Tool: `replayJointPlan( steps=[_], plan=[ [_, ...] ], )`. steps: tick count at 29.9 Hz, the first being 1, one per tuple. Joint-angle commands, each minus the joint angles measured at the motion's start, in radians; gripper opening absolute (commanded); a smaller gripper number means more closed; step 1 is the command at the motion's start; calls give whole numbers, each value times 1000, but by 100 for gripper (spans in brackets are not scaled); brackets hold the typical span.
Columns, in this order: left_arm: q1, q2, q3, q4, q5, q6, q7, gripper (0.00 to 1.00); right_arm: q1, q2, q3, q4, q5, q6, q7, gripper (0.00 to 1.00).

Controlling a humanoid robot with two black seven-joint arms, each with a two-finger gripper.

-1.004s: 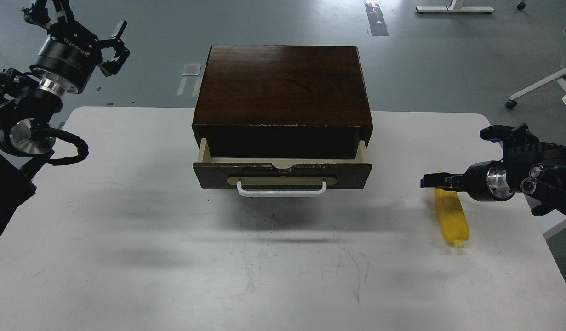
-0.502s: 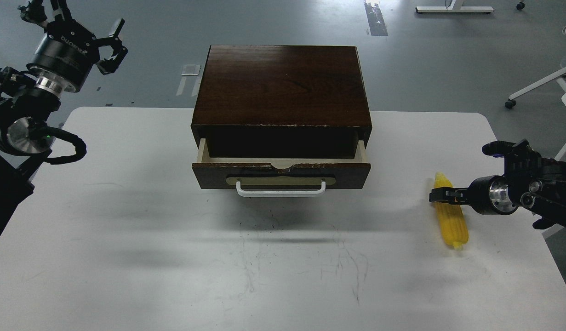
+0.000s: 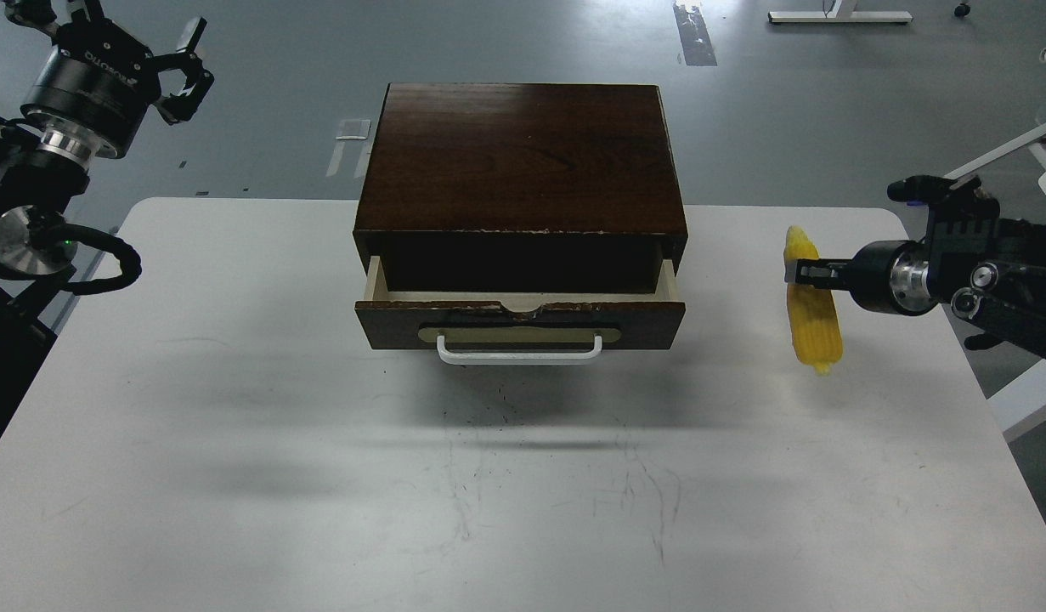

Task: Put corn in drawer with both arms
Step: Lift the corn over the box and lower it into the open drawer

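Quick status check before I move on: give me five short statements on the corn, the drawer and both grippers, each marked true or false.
1. The right gripper holds the bright yellow ridged toy corn cob. True.
2. The corn lies inside the drawer. False: it hangs to the right of the box.
3. The dark brown wooden box's drawer with the white bar handle is partly open. True.
4. The left gripper grips the handle. False: it is raised at far left, open and empty.
5. The box stands on the white table. True.
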Motion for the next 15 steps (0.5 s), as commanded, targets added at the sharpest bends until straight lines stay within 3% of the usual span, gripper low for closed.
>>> replayJointPlan(
  steps=[1,5,12,15],
  plan=[
    [3,3,0,-2,4,0,0,98,153,25,-1,50,-3,0,0,5],
    [5,20,1,-2,7,0,0,98,287,105,-3,105,-14,0,2,5],
    [6,31,4,-3,7,0,0,98,340,272,-3,116,-147,-24,11,1],
    [6,44,4,-3,7,0,0,98,350,310,-6,145,-238,-29,46,1]
  ],
)
